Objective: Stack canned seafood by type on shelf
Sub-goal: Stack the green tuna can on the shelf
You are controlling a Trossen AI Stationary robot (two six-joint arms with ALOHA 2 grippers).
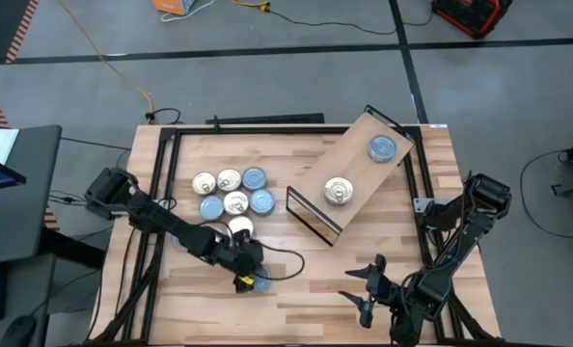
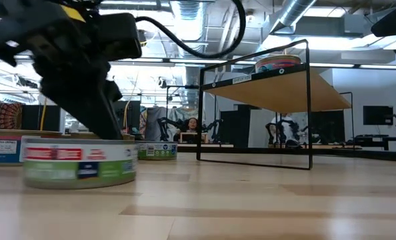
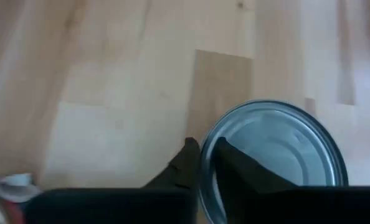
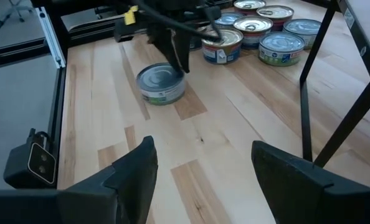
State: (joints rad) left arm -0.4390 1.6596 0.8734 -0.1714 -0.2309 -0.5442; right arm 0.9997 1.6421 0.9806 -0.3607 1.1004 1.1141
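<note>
A blue-lidded tin (image 1: 259, 282) stands on the tabletop near the front, left of centre. My left gripper (image 1: 251, 277) is over it, shut on its rim. Several more gold and blue tins (image 1: 231, 198) stand bunched together on their bases farther back. The shelf (image 1: 356, 166) stands slantwise at the back right, bearing a blue tin (image 1: 382, 147) and a gold tin (image 1: 339, 191). My right gripper (image 4: 203, 168) is open and empty near the front edge, to the right of the held tin (image 4: 162, 84). My left gripper pinches the tin's rim (image 3: 205, 186) on the side toward the arm. One finger (image 3: 186, 167) is outside the wall and one (image 3: 238, 174) is on the lid. The fingers come slanting down from above (image 2: 101, 110). The tin sits level, its base on the table (image 2: 78, 163).
The shelf's black frame legs (image 4: 309, 81) stand between my right gripper and the tin cluster (image 4: 260, 28). A black rail frame (image 1: 161, 193) runs along the table's left side and back. Bare wood (image 1: 306, 280) lies between the two grippers.
</note>
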